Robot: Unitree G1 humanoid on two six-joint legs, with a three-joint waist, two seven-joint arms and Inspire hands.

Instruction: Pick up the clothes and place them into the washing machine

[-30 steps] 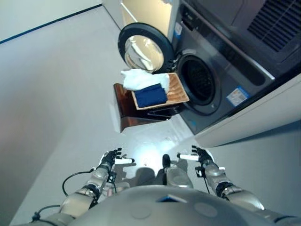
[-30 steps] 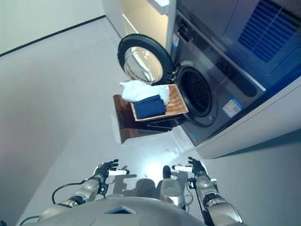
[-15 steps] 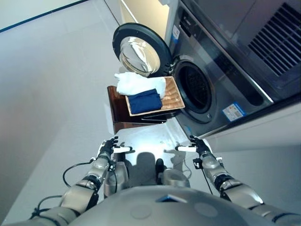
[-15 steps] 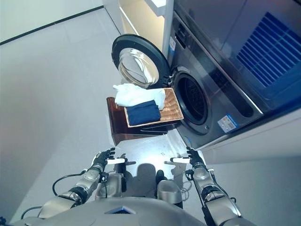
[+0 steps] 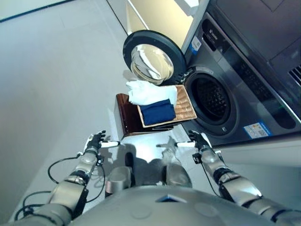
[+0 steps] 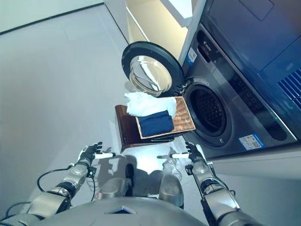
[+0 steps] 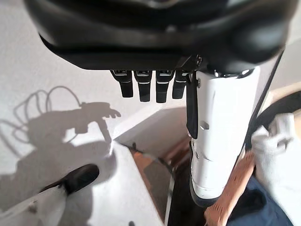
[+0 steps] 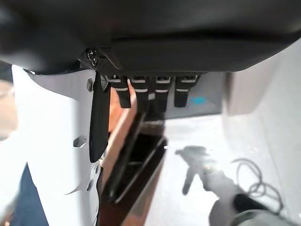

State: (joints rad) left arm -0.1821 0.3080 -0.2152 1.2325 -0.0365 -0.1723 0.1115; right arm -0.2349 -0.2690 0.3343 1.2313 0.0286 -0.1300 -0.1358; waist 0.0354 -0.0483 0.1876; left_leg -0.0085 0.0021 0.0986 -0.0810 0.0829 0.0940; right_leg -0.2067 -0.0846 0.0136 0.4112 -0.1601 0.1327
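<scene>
- Two garments wait on a woven tray (image 5: pixel 188 110): a crumpled white cloth (image 5: pixel 149 92) at the far end and a folded dark blue cloth (image 5: pixel 158 112) just nearer the robot, the two touching. The tray rests on a small brown stand (image 5: pixel 126 121) right before the washing machine (image 5: pixel 244 89), whose round door (image 5: pixel 153 60) hangs open beside the dark drum opening (image 5: pixel 212 100).
- Both hands are empty. The left hand (image 5: pixel 94 141) and the right hand (image 5: pixel 200 140) hang low over the floor with fingers relaxed and thumbs pointing inward, short of the stand; each wrist view shows straight fingers with nothing between them.
- Nothing has been picked up yet, so the whole task lies ahead.
- Risk one: the stand sits between the robot and the drum. A reach that comes in too low could knock the stand's near edge or shove the tray, sliding it off and spilling the clothes on the floor.
- Risk two: the white cloth is loose and bunched. A shallow pinch may lift only a fold, and the rest could trail and snag on the tray rim.
- Risk three: since the garments touch, lifting one may drag the other.
- Risk four: the open door stands close to the white cloth; a wide swing of the left arm could strike it and part-close the opening.
</scene>
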